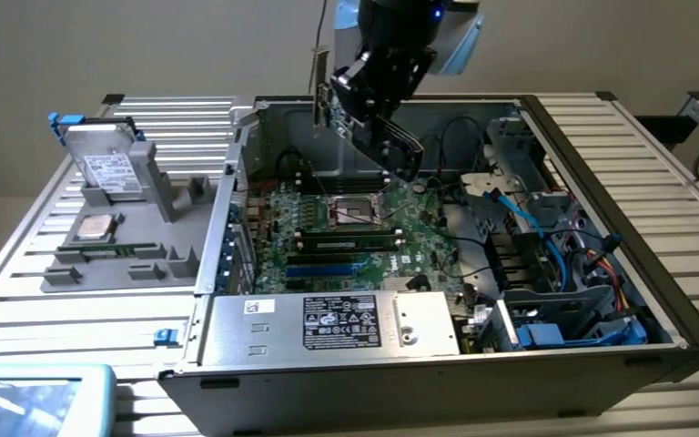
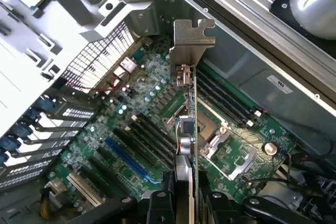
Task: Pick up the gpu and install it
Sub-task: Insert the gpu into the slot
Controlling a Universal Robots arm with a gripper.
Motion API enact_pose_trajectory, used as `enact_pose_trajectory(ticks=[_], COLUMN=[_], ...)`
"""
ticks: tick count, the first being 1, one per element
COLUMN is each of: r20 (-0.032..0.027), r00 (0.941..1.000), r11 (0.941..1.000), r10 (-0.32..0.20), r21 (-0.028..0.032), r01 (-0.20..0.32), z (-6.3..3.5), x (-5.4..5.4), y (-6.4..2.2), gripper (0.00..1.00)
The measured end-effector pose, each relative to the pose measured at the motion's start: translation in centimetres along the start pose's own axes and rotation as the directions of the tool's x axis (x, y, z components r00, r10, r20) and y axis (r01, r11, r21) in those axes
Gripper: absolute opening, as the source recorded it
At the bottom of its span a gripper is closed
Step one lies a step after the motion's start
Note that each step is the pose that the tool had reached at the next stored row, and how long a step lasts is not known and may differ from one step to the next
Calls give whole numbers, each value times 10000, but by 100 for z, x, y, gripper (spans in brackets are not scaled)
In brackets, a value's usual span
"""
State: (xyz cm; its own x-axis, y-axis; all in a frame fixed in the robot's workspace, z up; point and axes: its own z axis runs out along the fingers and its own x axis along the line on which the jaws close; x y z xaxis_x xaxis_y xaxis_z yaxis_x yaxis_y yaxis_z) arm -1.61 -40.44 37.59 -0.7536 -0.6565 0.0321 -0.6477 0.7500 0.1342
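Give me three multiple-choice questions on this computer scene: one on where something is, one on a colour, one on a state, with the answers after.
1. Where is the gpu?
A. seated in a slot
B. held in the air above the motherboard
C. lying flat on the motherboard

2. What colour is the motherboard?
A. red
B. green
C. white

3. How is the hand?
A. open and empty
B. shut on nothing
C. shut on the gpu

Answers: 1 B, the card hangs clear above the board. 2 B, the board is green in both views. 3 C, the fingers clamp the card's edge in the wrist view.
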Motion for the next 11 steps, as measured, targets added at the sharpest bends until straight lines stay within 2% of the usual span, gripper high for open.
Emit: enact_pose_trajectory(ticks=[5, 8, 11], r20=[-123, -199, -274], r00=[9959, 9894, 9800], r11=[9959, 9895, 9803], r10=[-900, -1441, -1973], r21=[24, 32, 37], r01=[900, 1442, 1975], z=[2, 2, 2], x=[0, 0, 0], y=[0, 0, 0], gripper=[28, 28, 28])
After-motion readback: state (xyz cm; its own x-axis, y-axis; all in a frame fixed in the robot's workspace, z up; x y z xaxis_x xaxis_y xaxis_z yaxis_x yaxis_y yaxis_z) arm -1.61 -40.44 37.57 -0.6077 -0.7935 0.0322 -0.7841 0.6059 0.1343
